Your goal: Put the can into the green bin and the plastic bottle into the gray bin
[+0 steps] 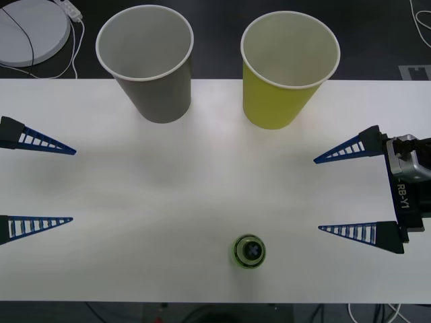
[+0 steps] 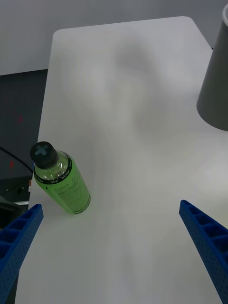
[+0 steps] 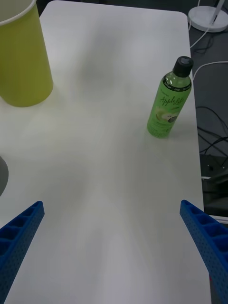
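The plastic bottle [image 1: 249, 251] stands upright near the table's front edge, right of centre, with a black cap and a green label; it also shows in the right wrist view [image 2: 61, 183] and the left wrist view [image 3: 170, 102]. At the back stand the gray bin [image 1: 145, 64] on the left and the green bin [image 1: 289, 67] on the right, both upright and with nothing inside. The can is out of view. My left gripper [image 1: 74, 186] hovers open at the table's left side. My right gripper [image 1: 316, 195] hovers open at the right side, level with the bottle's far side. Neither holds anything.
The white table [image 1: 168, 202] lies bare between the grippers. A round white disc [image 1: 30, 30] with a cable lies behind the table's back left corner. Cables lie on the dark floor [image 3: 213, 123] past the front edge.
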`<state>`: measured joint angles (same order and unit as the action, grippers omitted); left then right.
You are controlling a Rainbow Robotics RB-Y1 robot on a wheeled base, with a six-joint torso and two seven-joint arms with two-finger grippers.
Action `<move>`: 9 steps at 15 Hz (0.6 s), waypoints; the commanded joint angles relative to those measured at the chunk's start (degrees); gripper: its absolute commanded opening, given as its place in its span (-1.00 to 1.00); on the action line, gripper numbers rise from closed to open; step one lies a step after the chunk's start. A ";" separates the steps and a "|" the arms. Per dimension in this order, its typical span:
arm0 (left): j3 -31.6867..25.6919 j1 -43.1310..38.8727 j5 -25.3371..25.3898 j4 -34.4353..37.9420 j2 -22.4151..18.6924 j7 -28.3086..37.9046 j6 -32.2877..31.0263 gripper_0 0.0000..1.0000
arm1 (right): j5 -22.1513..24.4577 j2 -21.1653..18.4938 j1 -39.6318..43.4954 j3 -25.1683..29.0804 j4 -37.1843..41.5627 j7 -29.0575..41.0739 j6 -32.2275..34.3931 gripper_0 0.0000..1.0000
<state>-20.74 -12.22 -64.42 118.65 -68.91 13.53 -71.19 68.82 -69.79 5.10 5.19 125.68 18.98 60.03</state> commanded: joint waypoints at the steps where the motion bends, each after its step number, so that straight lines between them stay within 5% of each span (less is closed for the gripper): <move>1: 0.00 0.00 0.00 0.00 0.00 0.00 0.00 1.00 | 0.00 0.00 0.00 0.00 0.00 0.00 0.00 1.00; 9: 0.00 0.00 0.00 0.00 0.00 0.00 0.00 1.00 | -3.69 3.43 4.13 2.20 -1.41 -1.41 0.44 1.00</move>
<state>-20.74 -12.22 -64.42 118.65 -68.90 13.53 -71.20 65.16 -67.00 8.14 6.29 124.31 18.04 60.47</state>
